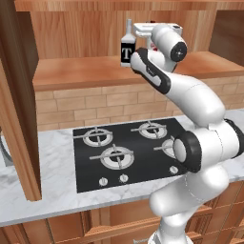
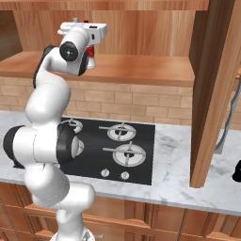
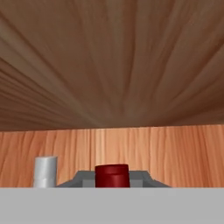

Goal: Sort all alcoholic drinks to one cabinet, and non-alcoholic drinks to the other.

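The open wall cabinet has a wooden shelf (image 1: 81,71) above the stove. On it stands the tall whitish-grey bottle (image 1: 126,50) with the black "T" label; its pale neck (image 3: 45,172) shows at the lower left of the hand view. My gripper (image 3: 112,180) reaches into the cabinet just right of that bottle and is shut on the slim white bottle (image 2: 91,55) near its red cap (image 3: 112,174). Whether the bottle's base touches the shelf, I cannot tell. A small black bottle (image 2: 237,172) stands on the counter at the far right.
The cabinet's open doors (image 1: 14,105) (image 2: 212,94) hang down on either side of the arm. Below lies a black gas hob (image 1: 128,152) set in a marble counter (image 1: 43,190). A brick backsplash runs under the shelf.
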